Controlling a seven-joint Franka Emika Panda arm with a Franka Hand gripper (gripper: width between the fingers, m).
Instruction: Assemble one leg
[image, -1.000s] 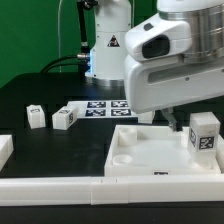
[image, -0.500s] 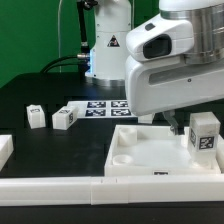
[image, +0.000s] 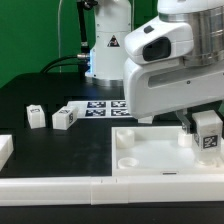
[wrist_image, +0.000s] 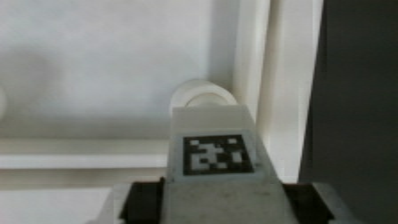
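My gripper (image: 205, 124) is shut on a leg (image: 209, 134), a small white block with a black-and-white tag, and holds it upright over the near right corner of the large flat white panel (image: 150, 150). In the wrist view the leg (wrist_image: 217, 155) sits between my dark fingers (wrist_image: 150, 200), with its end pointing at a round corner recess (wrist_image: 210, 97) of the panel. I cannot tell whether the leg touches the panel. Two more legs (image: 37, 117) (image: 66, 117) lie on the black table at the exterior view's left.
The marker board (image: 105, 106) lies behind the panel near the arm's base. A long white rail (image: 60, 185) runs along the front edge. A white block (image: 4, 150) sits at the exterior view's far left.
My gripper and the leg have shifted a little toward the exterior view's right and slightly lower. The loose legs have not moved.
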